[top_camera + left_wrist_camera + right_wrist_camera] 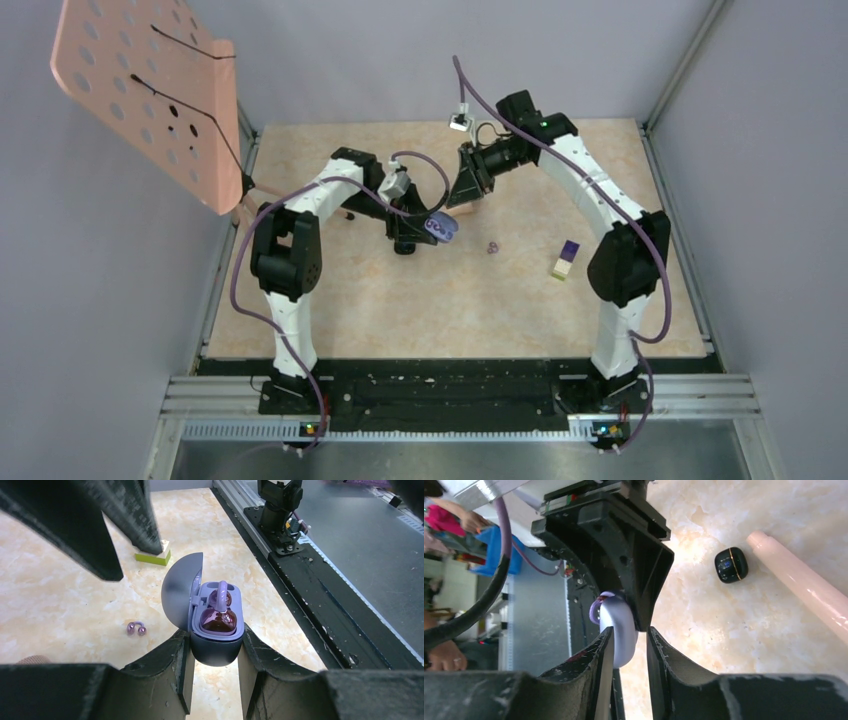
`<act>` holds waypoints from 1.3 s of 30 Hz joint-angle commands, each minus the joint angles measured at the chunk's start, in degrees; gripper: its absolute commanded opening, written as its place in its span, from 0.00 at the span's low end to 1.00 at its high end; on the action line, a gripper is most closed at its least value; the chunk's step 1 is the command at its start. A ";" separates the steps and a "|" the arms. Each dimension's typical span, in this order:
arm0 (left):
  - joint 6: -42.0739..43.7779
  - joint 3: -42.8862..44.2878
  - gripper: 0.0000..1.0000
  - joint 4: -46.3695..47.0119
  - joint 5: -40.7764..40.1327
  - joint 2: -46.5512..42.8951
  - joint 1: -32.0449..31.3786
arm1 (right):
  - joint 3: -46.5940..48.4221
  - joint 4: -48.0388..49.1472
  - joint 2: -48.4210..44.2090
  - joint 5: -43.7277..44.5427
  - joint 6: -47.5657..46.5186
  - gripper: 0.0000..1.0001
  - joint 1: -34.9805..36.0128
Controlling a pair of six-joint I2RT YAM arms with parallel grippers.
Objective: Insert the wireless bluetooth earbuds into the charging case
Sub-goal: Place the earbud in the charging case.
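My left gripper is shut on the grey-purple charging case and holds it above the table with its lid open. One glossy pinkish-purple earbud sits in the case. A second pinkish-purple earbud lies on the table to the case's right. My right gripper hangs just behind the case, its jaws a narrow gap apart with nothing clamped. In the right wrist view the case lid shows just beyond my fingertips. A small black rounded case lies on the table.
A purple-and-cream block stands on the table to the right. A pink perforated panel leans at the back left, and a pink rod lies beside the black case. A black rail runs along the near edge.
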 commanded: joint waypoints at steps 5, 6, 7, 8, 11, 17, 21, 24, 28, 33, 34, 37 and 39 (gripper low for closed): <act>-2.16 1.92 0.00 -2.28 8.26 -1.33 -0.18 | -3.28 4.03 -9.72 1.53 -7.45 0.40 0.42; -2.47 1.88 0.00 -2.23 8.25 -1.30 -0.15 | -3.64 4.08 -9.66 1.19 -7.26 0.42 0.80; -2.62 1.77 0.00 -2.23 8.32 -1.34 -0.17 | -3.99 4.07 -9.70 1.21 -7.24 0.44 1.29; -2.76 1.68 0.00 -2.25 8.26 -1.33 -0.12 | -4.39 4.10 -9.78 1.60 -7.64 0.45 2.01; -2.77 1.26 0.00 -2.26 8.43 -1.68 -0.16 | -5.79 4.72 -10.04 3.80 -8.46 0.47 4.15; -2.50 0.39 0.00 -2.30 8.40 -2.81 -0.18 | -7.91 8.32 -10.20 7.32 -6.32 0.48 4.90; -2.56 0.16 0.00 -2.22 8.41 -2.91 -0.07 | -8.49 7.29 -9.97 7.35 -7.67 0.48 5.24; -2.68 0.21 0.00 -2.30 8.38 -3.03 -0.09 | -8.86 6.11 -9.94 7.63 -9.43 0.48 5.35; -3.11 0.25 0.00 -2.28 8.46 -3.01 -0.09 | -8.99 4.97 -10.12 8.51 -11.82 0.48 5.51; -3.74 0.64 0.00 -2.30 8.47 -2.76 -0.09 | -9.23 4.34 -9.92 9.35 -13.17 0.49 5.90; -3.90 0.84 0.00 -2.27 8.46 -2.67 -0.09 | -9.28 4.36 -9.78 9.26 -13.15 0.49 5.94; -4.14 1.04 0.00 -2.25 8.52 -2.56 -0.04 | -9.17 4.36 -9.52 9.40 -13.08 0.50 6.04; -4.50 1.21 0.00 -2.27 8.45 -2.52 -0.08 | -9.00 4.43 -9.27 9.46 -13.11 0.55 6.11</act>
